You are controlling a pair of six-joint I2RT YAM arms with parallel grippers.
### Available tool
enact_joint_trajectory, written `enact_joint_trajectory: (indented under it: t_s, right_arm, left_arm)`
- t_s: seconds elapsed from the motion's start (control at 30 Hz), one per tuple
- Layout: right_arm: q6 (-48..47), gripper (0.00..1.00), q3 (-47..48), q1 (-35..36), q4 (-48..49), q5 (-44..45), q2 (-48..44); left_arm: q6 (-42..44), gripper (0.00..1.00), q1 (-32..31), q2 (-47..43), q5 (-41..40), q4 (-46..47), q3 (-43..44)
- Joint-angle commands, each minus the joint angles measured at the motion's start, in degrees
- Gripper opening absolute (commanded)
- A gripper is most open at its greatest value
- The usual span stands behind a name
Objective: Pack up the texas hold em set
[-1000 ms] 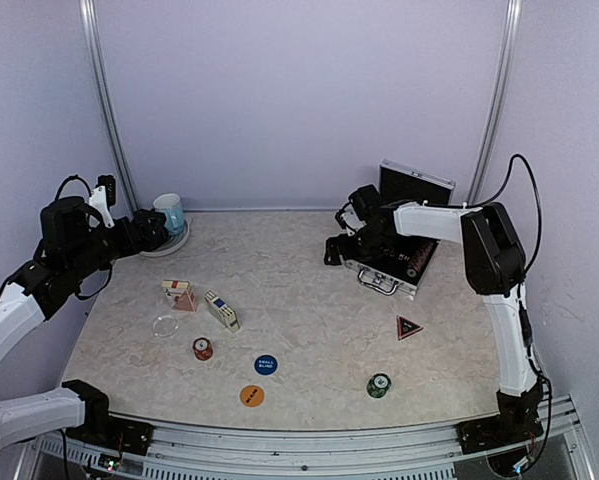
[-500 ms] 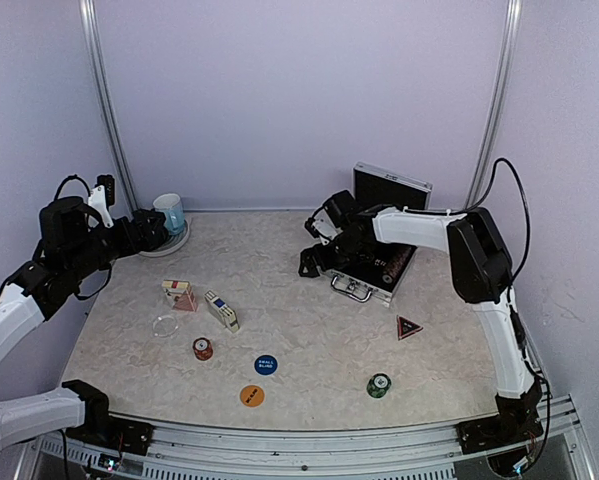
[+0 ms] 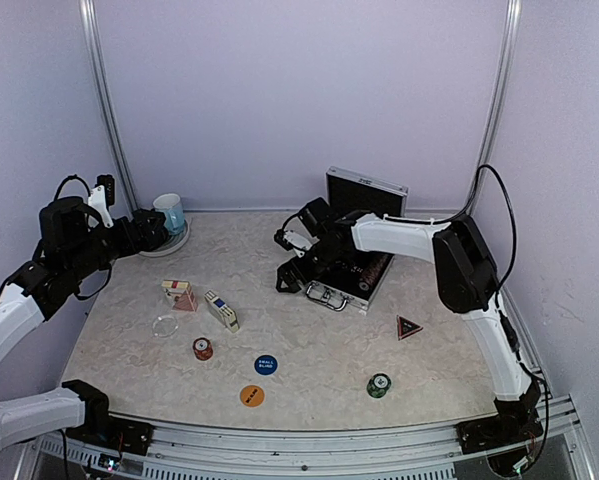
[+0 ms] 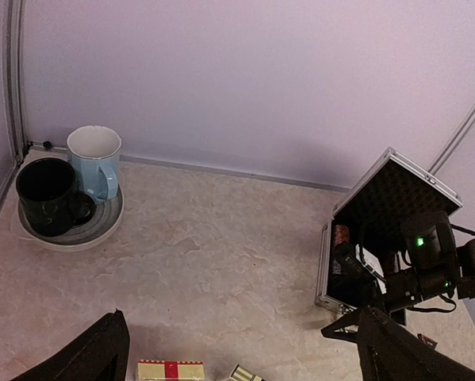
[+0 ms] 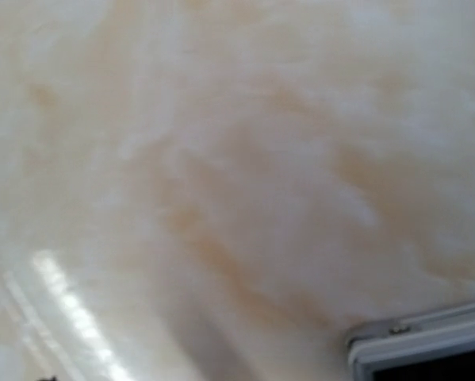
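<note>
Shifted left since a second ago: silver case (image 3: 367,195) and right claw (image 3: 291,272), claw at the case's front-left corner on tabletop (image 3: 309,340). Grip cannot be told. Lid upright; reddish chip stack (image 3: 371,270) lies inside.

Left wrist: left claw (image 4: 241,333) spread wide, holding nothing, case well off right. Dark mug (image 4: 47,194) and light blue mug (image 4: 94,155) stand on a plate (image 4: 102,226).

Right wrist: blurred tabletop, case corner lower right.

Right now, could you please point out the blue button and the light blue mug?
blue button (image 3: 266,365), top external view, centre of its face.
light blue mug (image 4: 94,171), left wrist view, outer wall.
</note>
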Motion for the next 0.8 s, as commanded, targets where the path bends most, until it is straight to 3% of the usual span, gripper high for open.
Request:
enact_joint_trajectory:
  t_s: [0.0, 0.4, 0.77]
  right_arm:
    - [-3.7, 0.98, 1.4, 4.5, -2.1, -7.3, 1.5]
    - [-11.9, 0.98, -5.6, 7.7, -4.4, -5.7, -2.4]
    - [-16.2, 0.87, -13.5, 7.7, -5.3, -4.5, -7.2]
  left_arm:
    - [0.2, 0.99, 0.5, -0.5, 0.3, -0.1, -0.4]
    - [0.0, 0.99, 0.8, -0.3, 0.8, 0.0, -0.4]
    - [0.1, 0.99, 0.9, -0.1, 0.8, -0.1, -0.5]
